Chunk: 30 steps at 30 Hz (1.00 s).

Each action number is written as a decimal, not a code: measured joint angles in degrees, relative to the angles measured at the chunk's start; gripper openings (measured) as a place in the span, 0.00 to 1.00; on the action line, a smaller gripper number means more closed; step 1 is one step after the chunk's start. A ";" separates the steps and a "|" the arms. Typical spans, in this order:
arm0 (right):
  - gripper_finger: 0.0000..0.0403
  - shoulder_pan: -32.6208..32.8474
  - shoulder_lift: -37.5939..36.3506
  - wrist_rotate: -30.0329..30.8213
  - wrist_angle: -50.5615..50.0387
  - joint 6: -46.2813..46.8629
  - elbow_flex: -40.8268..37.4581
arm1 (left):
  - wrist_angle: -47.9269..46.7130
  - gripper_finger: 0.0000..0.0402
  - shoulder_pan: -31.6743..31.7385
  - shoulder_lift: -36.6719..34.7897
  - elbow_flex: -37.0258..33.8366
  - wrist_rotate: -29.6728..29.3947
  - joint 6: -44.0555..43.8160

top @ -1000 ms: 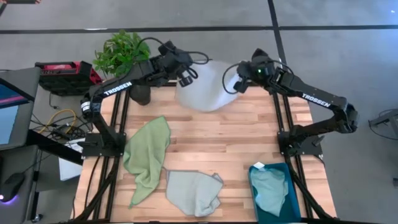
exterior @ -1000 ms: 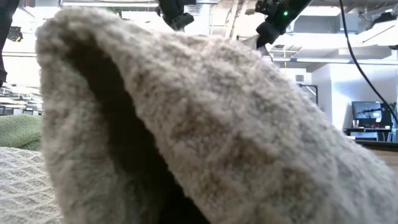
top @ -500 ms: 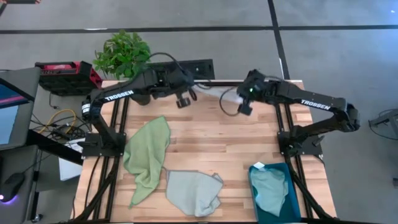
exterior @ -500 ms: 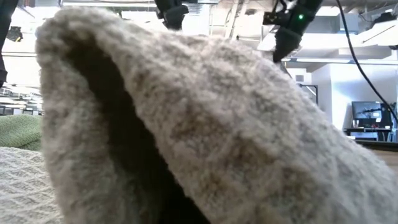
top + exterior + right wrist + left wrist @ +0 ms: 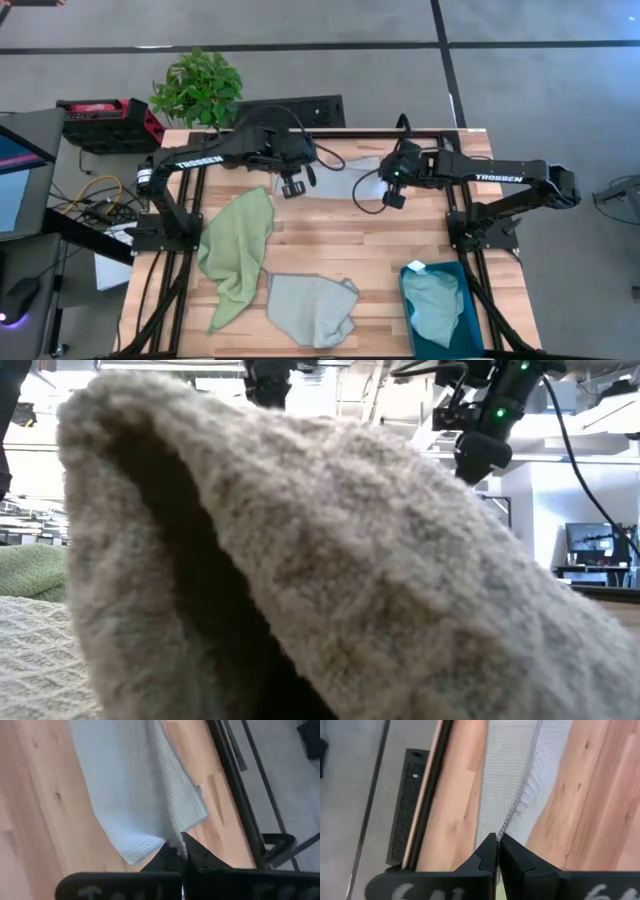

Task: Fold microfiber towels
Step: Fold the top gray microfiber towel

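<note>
A pale blue towel (image 5: 340, 180) stretches between my two grippers over the far part of the wooden table (image 5: 340, 240). My left gripper (image 5: 292, 187) is shut on its left end. My right gripper (image 5: 393, 197) is shut on its right end. A light green towel (image 5: 238, 250) lies crumpled at the left. A grey-blue towel (image 5: 312, 308) lies bunched at the near edge and fills the low view (image 5: 300, 560). Another towel (image 5: 432, 305) sits in the teal bin (image 5: 470, 325). My left gripper pinches the pale blue towel at its hemmed edge (image 5: 504, 827) between its two shut fingers, slanting down from above. The cloth runs away from the fingers onto the table. My right gripper pinches the towel at a corner (image 5: 172, 837) between its two fingers, slanting down. The cloth spreads out beyond the fingers over the wood.
A potted plant (image 5: 197, 85) stands at the far left corner, and a dark box (image 5: 310, 108) lies beyond the far edge. Black frame rails (image 5: 455, 200) run along both sides of the table. Bare wood lies in the middle between the towels.
Both grippers have come down and toward the table's near edge, tipping further downward, each still shut on the pale blue towel. The towel, which billowed in the air beyond the far edge, was drawn out between them and now lies low over the table's far part.
</note>
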 joint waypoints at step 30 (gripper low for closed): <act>0.02 8.76 0.00 -3.47 -1.99 4.69 -5.07 | 7.88 0.00 -12.89 3.23 -16.62 4.01 -13.05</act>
